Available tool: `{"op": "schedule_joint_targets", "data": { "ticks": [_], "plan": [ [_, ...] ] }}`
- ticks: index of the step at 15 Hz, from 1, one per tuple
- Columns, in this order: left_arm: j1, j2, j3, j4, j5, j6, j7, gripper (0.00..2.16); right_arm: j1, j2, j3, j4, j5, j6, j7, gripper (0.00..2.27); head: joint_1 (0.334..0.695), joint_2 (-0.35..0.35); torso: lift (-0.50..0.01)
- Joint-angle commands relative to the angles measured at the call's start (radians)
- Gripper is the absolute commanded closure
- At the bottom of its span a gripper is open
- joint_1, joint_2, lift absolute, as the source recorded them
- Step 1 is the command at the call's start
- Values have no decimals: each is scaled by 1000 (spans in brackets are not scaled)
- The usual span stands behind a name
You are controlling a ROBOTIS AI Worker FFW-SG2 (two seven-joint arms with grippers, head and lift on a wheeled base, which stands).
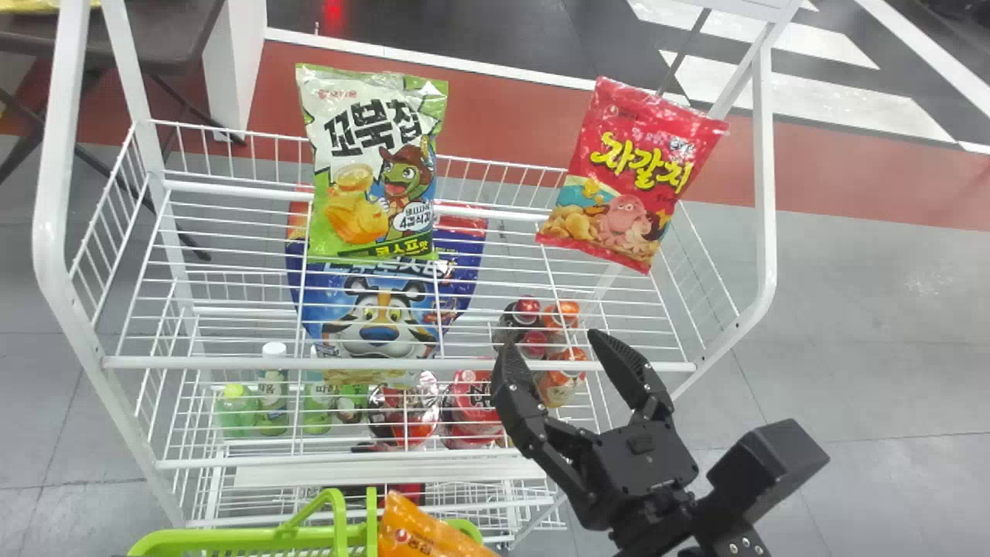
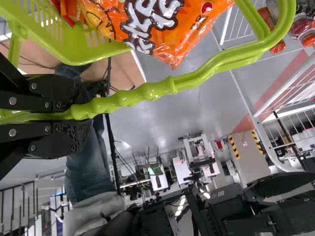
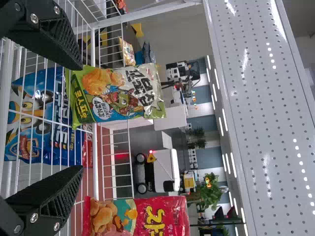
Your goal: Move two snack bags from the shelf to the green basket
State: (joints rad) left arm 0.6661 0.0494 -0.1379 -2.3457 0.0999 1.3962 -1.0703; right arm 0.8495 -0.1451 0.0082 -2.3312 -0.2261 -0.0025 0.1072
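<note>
The right gripper (image 1: 551, 340) hangs over the near edge of the upper shelf (image 1: 232, 362), its two fingers spread well apart with nothing between them. Outward from it, the pair of upright bags splits the choice: the green snack bag (image 1: 371, 162) lies ahead and to the left, the red snack bag (image 1: 630, 170) ahead and to the right. The gripper slants forward and leftward, and in the right wrist view the green one sits beyond the gap, while the red one lines up more with a single finger; I judge the green bag the easier target from this heading, the red one wanting a swing to the right first. The green bag's long axis runs close to vertical; the red one's leans, its top tipped rightward. Both turn their broad printed faces to the gripper, so the fingers stand to either side and would likely close across the width, crumpling the film. The right arm is much the nearer to both. Back toward the robot and leftward, lower down, is the green basket (image 1: 232, 540), with an orange snack bag (image 1: 425, 534) in it. The left gripper (image 2: 88, 112) is clamped on the basket's handle (image 2: 128, 97).
</note>
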Motion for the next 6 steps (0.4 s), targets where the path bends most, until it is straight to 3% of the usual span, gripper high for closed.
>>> {"op": "schedule_joint_targets", "data": {
  "ticks": [1, 6],
  "plan": [
    [7, 1, 0, -1, 1, -1, 0, 2128, -6, -1, 4, 6, 16, 26, -8, 97, 695, -350, -17],
    [12, 3, 1, -6, 1, -1, 0, 2128, -17, -7, 19, 10, 57, 45, -29, 97, 695, -350, -17]
  ]
}}
